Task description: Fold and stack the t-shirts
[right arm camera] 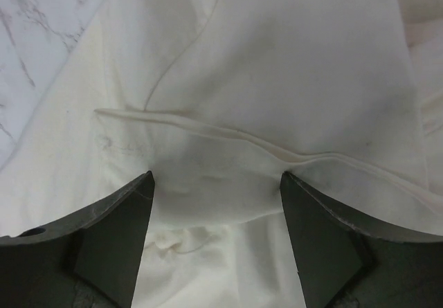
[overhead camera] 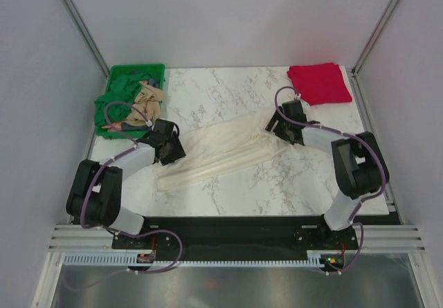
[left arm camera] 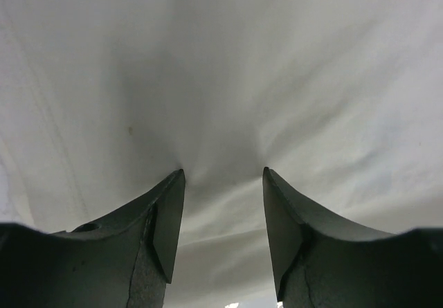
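The large cream-white t-shirt lies bunched in a long diagonal band across the middle of the marble table. My left gripper is open at the band's left end, its fingertips pressed onto the cloth, with my left gripper straddling a smooth patch. My right gripper is open at the band's right end; in the right wrist view my right gripper straddles a folded hem of the cream shirt. A folded bright red t-shirt lies at the back right.
A green plastic crate stands at the back left, holding a dark green shirt and a tan shirt that spill over its rim. Bare marble shows beside the cream shirt. Grey walls enclose the table.
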`<action>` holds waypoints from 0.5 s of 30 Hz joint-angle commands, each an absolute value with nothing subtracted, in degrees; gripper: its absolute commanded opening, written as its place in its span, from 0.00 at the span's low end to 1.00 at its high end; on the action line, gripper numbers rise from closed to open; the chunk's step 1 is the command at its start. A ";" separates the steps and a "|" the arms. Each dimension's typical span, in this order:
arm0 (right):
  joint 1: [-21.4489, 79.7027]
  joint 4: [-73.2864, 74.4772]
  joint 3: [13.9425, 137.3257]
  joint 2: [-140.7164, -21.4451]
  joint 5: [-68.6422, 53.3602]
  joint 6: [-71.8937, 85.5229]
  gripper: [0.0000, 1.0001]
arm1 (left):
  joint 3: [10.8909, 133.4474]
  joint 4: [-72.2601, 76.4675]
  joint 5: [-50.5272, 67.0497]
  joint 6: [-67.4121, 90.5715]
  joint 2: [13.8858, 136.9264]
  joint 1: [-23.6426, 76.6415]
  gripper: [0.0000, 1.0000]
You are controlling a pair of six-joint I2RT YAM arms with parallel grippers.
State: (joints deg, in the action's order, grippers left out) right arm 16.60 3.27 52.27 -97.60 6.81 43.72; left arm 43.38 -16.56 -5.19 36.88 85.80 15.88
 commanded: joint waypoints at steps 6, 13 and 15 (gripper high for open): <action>16.96 10.81 81.97 -124.32 -4.65 40.34 0.80 | 29.72 -17.31 -0.26 50.26 71.90 27.93 0.56; 18.72 15.46 109.49 -141.40 -12.47 39.90 0.84 | 25.14 -16.44 -3.33 63.88 67.24 46.10 0.56; 18.89 17.48 115.80 -145.70 -12.04 39.64 0.86 | 25.92 -16.26 -4.74 66.88 68.54 49.64 0.56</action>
State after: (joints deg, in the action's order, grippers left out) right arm 17.63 9.76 109.40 -138.30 -9.13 40.69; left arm 26.81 -14.52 -2.92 57.78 67.22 44.86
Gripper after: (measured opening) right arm 0.852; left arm 0.562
